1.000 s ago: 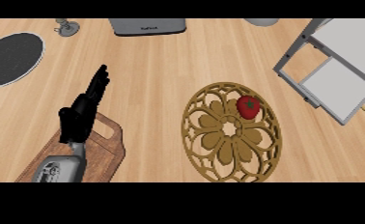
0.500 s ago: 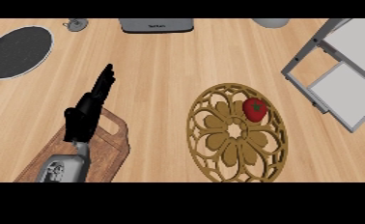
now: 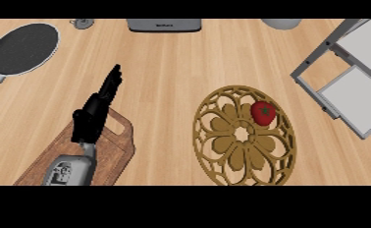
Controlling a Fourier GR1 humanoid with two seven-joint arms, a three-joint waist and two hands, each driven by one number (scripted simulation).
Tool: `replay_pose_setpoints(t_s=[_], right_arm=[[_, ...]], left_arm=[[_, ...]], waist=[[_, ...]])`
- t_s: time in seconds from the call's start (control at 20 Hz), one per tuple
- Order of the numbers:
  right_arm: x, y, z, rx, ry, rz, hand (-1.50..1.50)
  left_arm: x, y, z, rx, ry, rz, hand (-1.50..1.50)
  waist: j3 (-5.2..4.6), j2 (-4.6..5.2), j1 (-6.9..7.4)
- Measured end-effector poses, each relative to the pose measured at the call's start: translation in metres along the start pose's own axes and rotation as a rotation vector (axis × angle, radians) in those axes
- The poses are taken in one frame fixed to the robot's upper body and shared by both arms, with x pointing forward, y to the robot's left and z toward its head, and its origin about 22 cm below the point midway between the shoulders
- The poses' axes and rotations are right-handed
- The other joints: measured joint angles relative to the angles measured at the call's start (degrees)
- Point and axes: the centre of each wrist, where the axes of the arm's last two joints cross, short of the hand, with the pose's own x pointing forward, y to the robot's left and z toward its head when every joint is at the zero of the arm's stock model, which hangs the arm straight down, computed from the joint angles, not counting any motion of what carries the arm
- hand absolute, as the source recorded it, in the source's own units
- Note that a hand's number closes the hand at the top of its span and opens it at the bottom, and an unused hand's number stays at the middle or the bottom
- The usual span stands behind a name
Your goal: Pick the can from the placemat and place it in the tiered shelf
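The small red can (image 3: 263, 112) sits on the round, golden openwork placemat (image 3: 243, 135), near the grey tiered shelf (image 3: 340, 74). The left robot hand (image 3: 94, 114) rests straight-fingered, holding nothing, above the wooden board (image 3: 119, 143); the right robot hand should approach the can from above

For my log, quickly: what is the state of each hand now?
Left hand: open, fingers straight, holding nothing.
Right hand: not in view.

The can (image 3: 263, 112) is red with a dark green top. It sits on the golden-brown placemat (image 3: 243, 136), cut in a flower pattern. Left of the placemat, the hand (image 3: 94, 114) is black.
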Motion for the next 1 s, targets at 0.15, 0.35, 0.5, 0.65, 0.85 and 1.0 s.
replay_pose_setpoints(t_s=[0.15, 0.35, 0.5, 0.65, 0.85, 1.0], right_arm=[[0.003, -0.008, -0.017, -0.032, 0.014, 0.004, 1.50], [0.007, -0.014, -0.034, -0.086, 0.023, 0.016, 1.50], [0.007, -0.018, -0.053, -0.122, 0.020, 0.031, 1.50], [0.004, -0.014, -0.069, -0.139, 0.011, 0.050, 1.50], [0.002, -0.011, -0.088, -0.172, -0.015, 0.104, 1.50], [-0.003, -0.003, -0.099, -0.188, -0.031, 0.123, 1.50]], left_arm=[[0.000, -0.003, -0.003, 0.003, 0.001, -0.004, 0.00], [0.000, 0.000, -0.004, 0.002, 0.001, -0.008, 0.00], [0.000, 0.003, -0.006, -0.008, 0.004, -0.001, 0.00], [0.002, 0.001, -0.004, -0.014, 0.005, 0.001, 0.00], [0.004, 0.000, -0.001, -0.009, 0.003, 0.000, 0.00], [0.006, 0.000, -0.003, -0.011, 0.004, 0.003, 0.00]], waist=[[0.02, 0.03, 0.13], [0.04, 0.03, 0.21], [0.05, 0.09, 0.48], [0.05, 0.10, 0.59], [0.05, 0.12, 0.81], [0.06, 0.12, 0.78]])
